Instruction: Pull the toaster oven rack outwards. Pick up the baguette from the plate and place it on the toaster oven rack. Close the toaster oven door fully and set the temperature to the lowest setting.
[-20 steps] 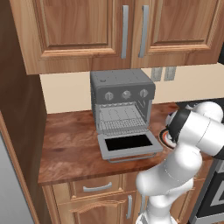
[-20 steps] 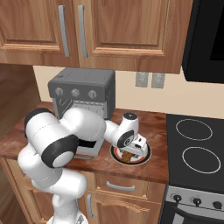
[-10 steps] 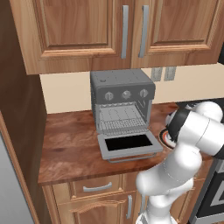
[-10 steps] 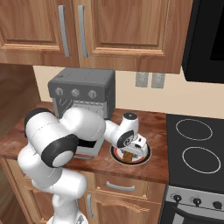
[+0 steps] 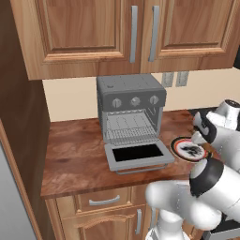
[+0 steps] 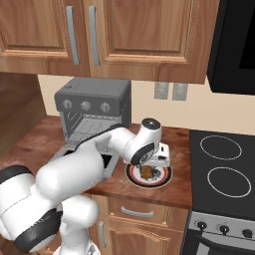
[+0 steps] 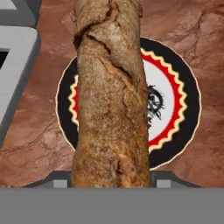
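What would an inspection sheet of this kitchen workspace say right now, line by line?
Surface: brown wood-grain counter.
Job's things: toaster oven with toaster oven door folded down flat; toaster oven rack in the cavity; baguette close to the hand camera, above the plate.
Clutter: nothing seen.
Grippers: gripper over the plate, shut on the baguette.
Cables: nothing seen.
Surroundings: wooden cabinets above, wall outlets, black stove beside the counter.

Reddish-brown wood-grain surface [image 5: 75, 154] carries boxy grey metal toaster oven [image 5: 131, 96] and, just beside, round black-and-red-rimmed plate [image 5: 180, 151].
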You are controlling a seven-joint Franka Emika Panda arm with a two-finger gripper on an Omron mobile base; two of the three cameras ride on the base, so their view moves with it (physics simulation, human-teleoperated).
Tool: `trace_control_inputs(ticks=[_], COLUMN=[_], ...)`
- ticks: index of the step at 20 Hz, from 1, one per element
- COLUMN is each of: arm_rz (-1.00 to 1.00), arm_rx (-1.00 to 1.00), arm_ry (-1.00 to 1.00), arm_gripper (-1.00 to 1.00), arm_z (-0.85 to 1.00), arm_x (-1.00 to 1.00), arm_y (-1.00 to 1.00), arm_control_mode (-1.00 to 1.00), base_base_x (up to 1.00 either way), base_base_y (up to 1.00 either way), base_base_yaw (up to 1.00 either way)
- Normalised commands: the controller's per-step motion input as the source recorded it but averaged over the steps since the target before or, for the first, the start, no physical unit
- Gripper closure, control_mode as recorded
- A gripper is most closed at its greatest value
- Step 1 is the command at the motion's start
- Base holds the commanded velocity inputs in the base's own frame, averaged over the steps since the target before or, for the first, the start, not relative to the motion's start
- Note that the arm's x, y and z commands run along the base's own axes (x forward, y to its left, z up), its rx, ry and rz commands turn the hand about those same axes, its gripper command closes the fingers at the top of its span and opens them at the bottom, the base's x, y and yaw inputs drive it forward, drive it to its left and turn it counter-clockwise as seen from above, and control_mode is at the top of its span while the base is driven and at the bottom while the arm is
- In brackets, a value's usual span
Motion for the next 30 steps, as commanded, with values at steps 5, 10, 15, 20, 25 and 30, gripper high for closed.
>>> trace_control_inputs(ticks=[5,10,15,20,25,30], arm_rz=[0.65,0.73,0.49,0.16,0.01,0.0], arm_rx=[-0.02,-0.14,-0.22,-0.37,-0.44,-0.15], arm_ry=[-0.13,-0.16,-0.06,0.06,0.11,-0.01], arm_gripper=[1.0,1.0,1.0,1.0,1.0,1.0], arm_z=[0.62,0.61,0.45,0.04,0.0,0.0], arm_x=[-0.74,-0.24,0.0,0.01,0.44,0.5], arm_y=[0.33,0.73,0.65,0.65,0.71,0.5], arm_control_mode=[-1.0,-1.0,-1.0,-1.0,-1.0,-1.0], base_base_x=[0.0,0.0,0.0,0.0,0.0,0.0], base_base_y=[0.0,0.0,0.0,0.0,0.0,0.0], base_base_yaw=[0.0,0.0,0.0,0.0,0.0,0.0])
